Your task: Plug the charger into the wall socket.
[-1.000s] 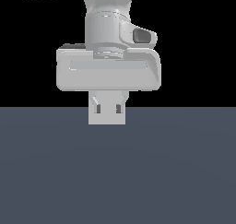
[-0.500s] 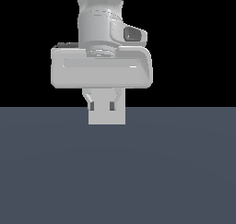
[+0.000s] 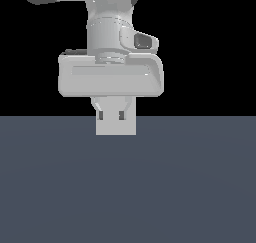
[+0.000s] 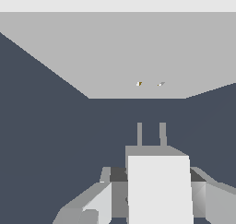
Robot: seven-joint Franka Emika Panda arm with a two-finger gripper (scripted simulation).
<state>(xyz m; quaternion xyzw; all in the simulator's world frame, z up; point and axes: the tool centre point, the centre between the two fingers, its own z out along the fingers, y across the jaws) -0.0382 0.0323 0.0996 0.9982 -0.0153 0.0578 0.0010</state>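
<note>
Dark slate-blue floor (image 3: 128,187) fills the lower half of the exterior view, flat and bare under a black backdrop. Above it the pale grey arm (image 3: 107,17) comes straight down from the top of that view, its wrist vertical and the broad hand body (image 3: 110,76) held level and square to the camera.

In the wrist view a light-grey slab, the wall socket (image 4: 120,57), spreads wide ahead of the tool; two tiny orange-tinged marks (image 4: 138,84) sit side by side low on its face.

The gripper (image 4: 156,191) is clenched on the charger (image 4: 159,186): grey fingers (image 4: 103,197) press against both flanks of the off-white block. The block stands between them, and its two thin prongs (image 4: 139,133) reach out past the fingertips toward the socket. The prong tips stop short of the slab, with a strip of dark floor showing between them and its near edge. They sit nearly in line with the two marks.

From the exterior view the charger itself is hidden; the squared pale wall socket shows below the hand, at the floor's far edge.
</note>
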